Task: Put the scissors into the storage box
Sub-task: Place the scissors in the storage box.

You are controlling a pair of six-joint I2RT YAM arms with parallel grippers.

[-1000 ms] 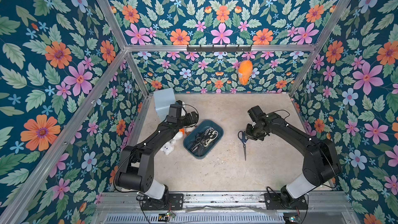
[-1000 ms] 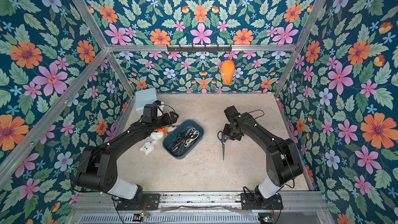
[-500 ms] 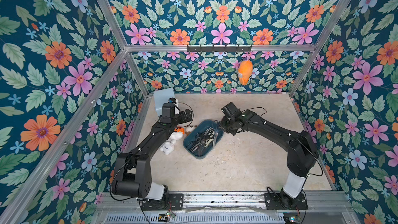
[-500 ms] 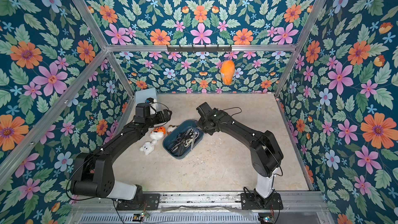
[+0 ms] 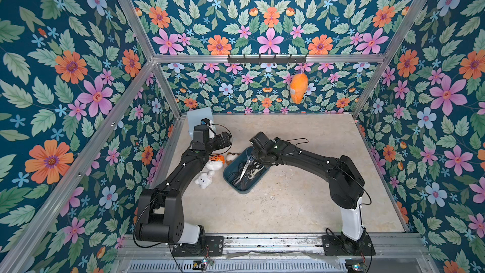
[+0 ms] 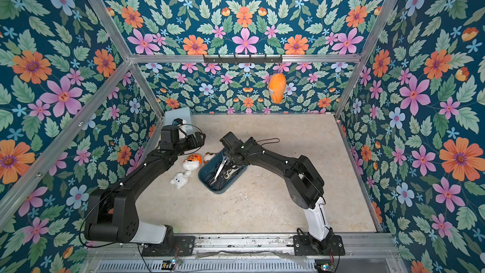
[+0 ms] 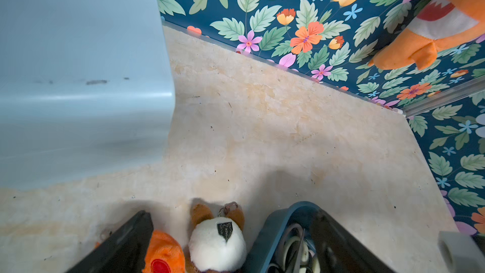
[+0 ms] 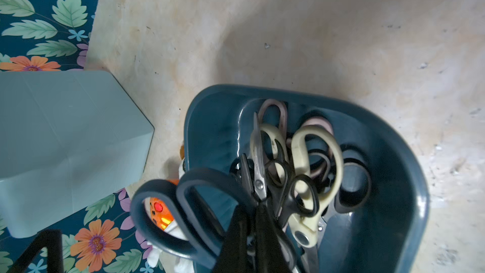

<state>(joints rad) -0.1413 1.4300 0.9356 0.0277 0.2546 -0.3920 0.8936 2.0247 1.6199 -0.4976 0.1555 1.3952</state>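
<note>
Right gripper: the right gripper point(image 8: 253, 214) hangs over the far end of the shallow dark teal plastic storage box point(image 5: 237, 189). Its black fingers point(image 8: 265, 232) are pressed together on a steel-bladed pair of scissors with slate-blue plastic loops point(image 8: 207, 175).
Grip point: the pinch sits just behind the pivot screw, where the two handle necks meet. The loops stick out to one side and the blades point(image 5: 245, 166) slant down into the box.
Contact: from where I stand I cannot tell whether the tips rest on the pile.
Box contents: cream-handled kitchen shears point(image 8: 315, 158), small black-handled pairs point(image 8: 301, 200) and a pink-looped pair point(image 8: 273, 108) lie tangled inside. I see no other pair outside the box.
Left gripper: the left gripper point(image 5: 225, 139) hovers near the pale blue plastic block point(image 5: 200, 118), fingers point(image 7: 126, 242) spread wide, holding nothing.
Bystanders: three small plush toys point(image 5: 215, 160) lie just beside the box, and an orange plush point(image 5: 298, 89) hangs on the back wall.
Handling: the held pair looks stiff, fairly light and not fragile. The polished blades would be slippery, so the necks by the pivot seem the best hold, since they are balanced and keep the blades shut.
Risk: the sharp tips could snag a loop in the pile and leave the handles propped on the rim.
</note>
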